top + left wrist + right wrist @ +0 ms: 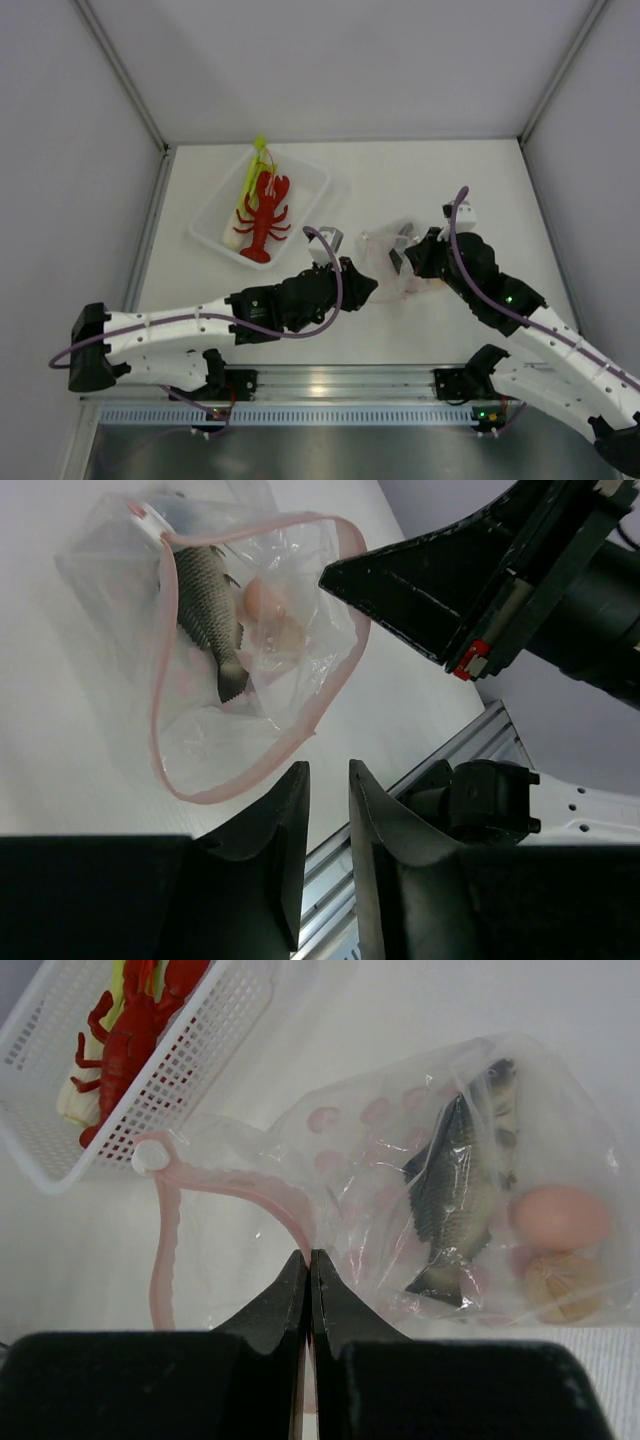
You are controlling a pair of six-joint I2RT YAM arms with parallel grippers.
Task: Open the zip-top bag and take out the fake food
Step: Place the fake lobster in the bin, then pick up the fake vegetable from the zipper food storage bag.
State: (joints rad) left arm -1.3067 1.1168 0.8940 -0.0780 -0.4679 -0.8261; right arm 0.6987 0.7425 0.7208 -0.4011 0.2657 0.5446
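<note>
The zip-top bag (385, 250) hangs above the table between my two grippers, with its pink-edged mouth open. Inside it are the grey fish (455, 1195), the small pinkish round piece (560, 1215) and a beige piece (565, 1285). The left wrist view also shows the bag (290, 560) and the fish (205, 610). My right gripper (308, 1253) is shut on the bag's pink zip strip. My left gripper (327, 765) is empty, its jaws a little apart, just short of the bag's mouth. The red lobster (265, 215) and the leek (250, 175) lie in the white tray.
The white mesh tray (215, 215) stands at the back left of the table, close to the bag; it also shows in the right wrist view (200, 1050). The metal rail (330, 380) runs along the near edge. Grey walls enclose the table on three sides.
</note>
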